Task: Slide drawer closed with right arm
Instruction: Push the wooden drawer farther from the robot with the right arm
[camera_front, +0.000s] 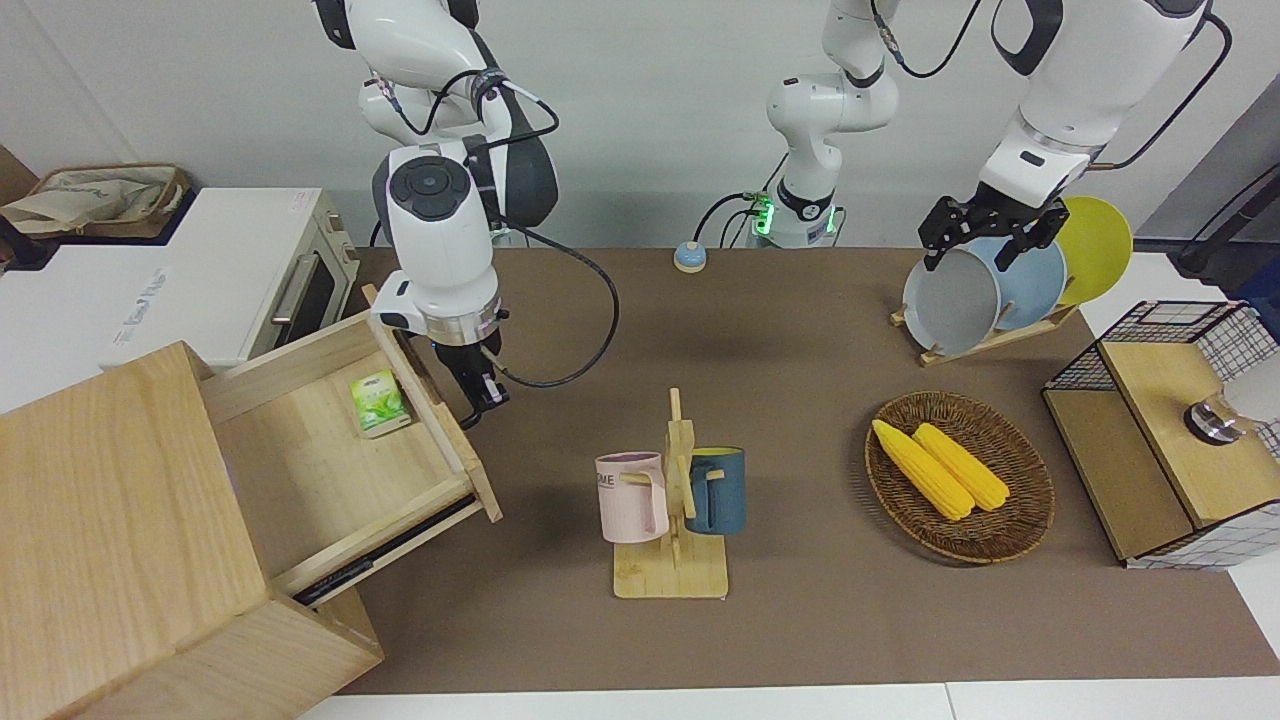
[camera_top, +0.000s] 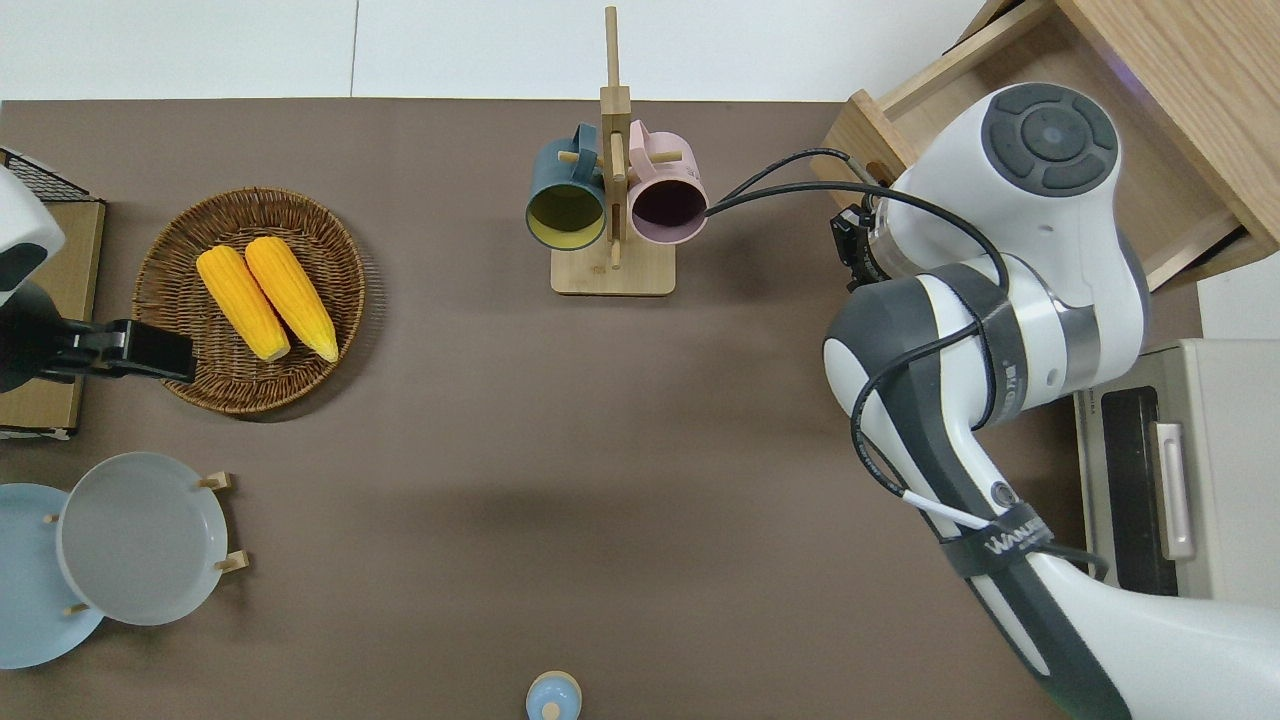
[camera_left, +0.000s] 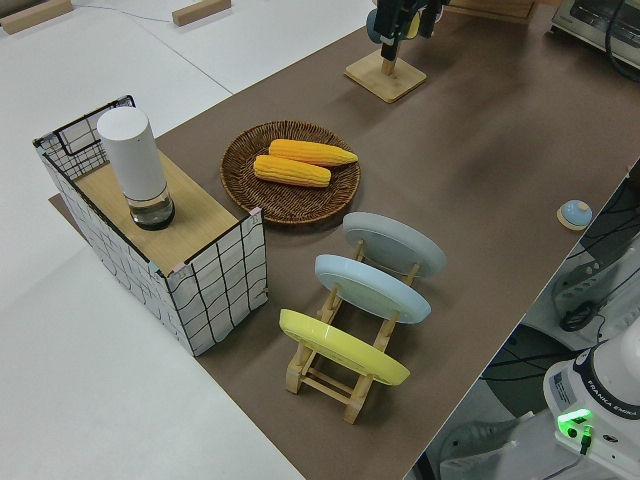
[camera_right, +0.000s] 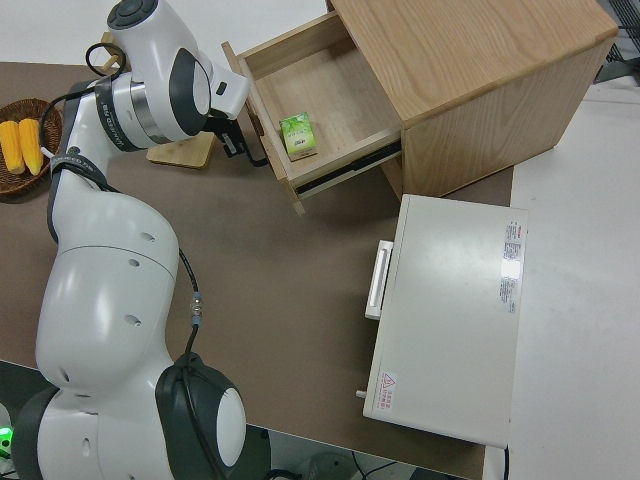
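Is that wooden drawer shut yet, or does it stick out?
Partly open: the drawer juts from its cabinet, a green packet visible inside. The right arm's claw is at its front panel.

The right claw (camera_front: 482, 397) hides most of the drawer's handle, and whether its fingers are parted cannot be made out.

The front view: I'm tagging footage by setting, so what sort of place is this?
Probably a robotics lab staged as a kitchen: a white oven, a mug rack and a basket of corn share the table with two robot arms.
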